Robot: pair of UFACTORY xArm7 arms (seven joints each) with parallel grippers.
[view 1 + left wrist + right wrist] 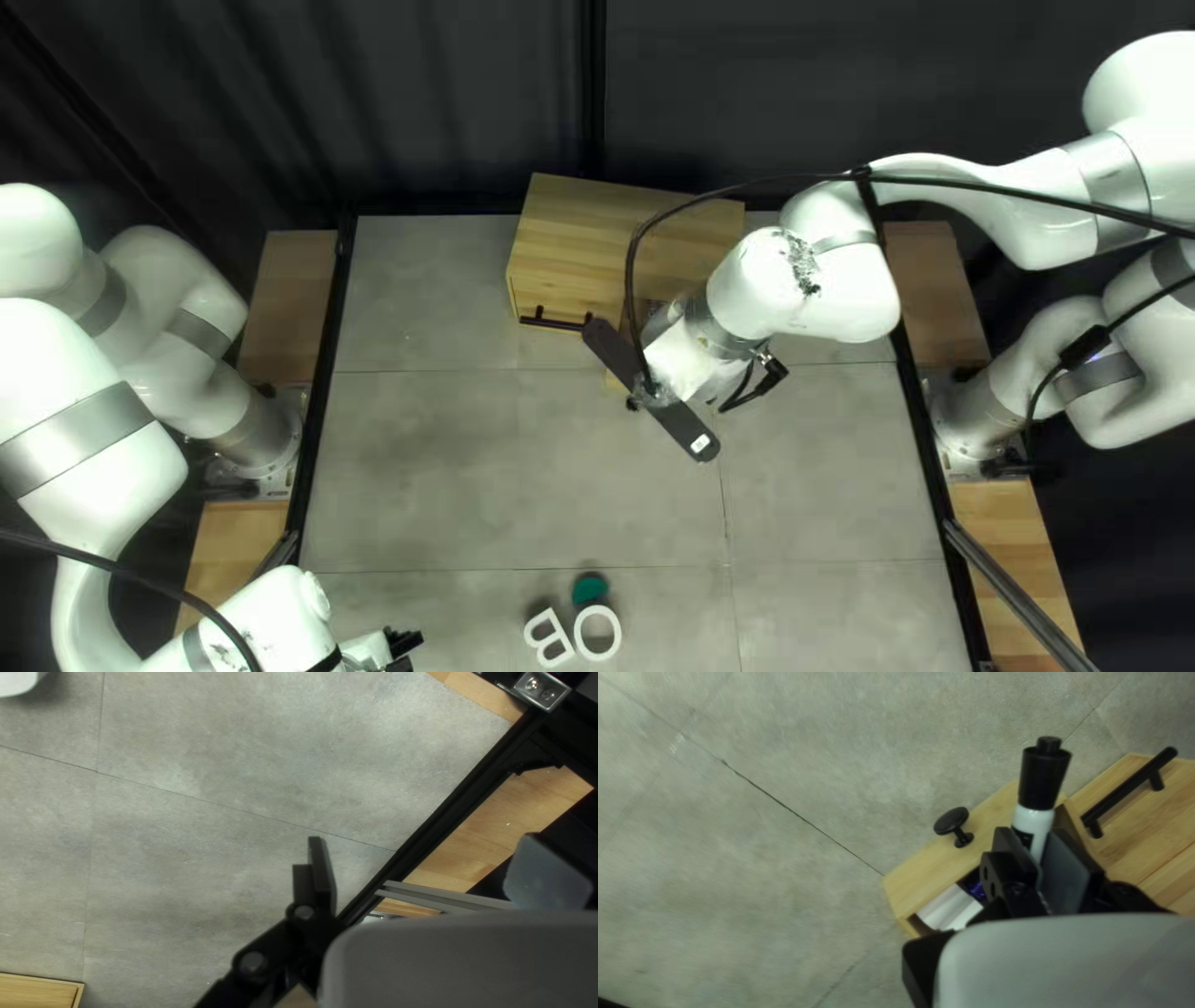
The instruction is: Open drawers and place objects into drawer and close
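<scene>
Dark curtain [436, 100] behind a grey tiled tabletop [473, 473], black rails [325, 361] and wooden boards [288, 299] alongside.

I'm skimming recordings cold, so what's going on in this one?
My right gripper holds a white marker with a black cap at the pulled-out drawer of a pale wooden cabinet. Something white and something blue lie in that drawer, which is yet to be closed. My left gripper is open and empty above the grey table. A white letter B, a white letter O and a green piece lie near the table's near edge.
</scene>
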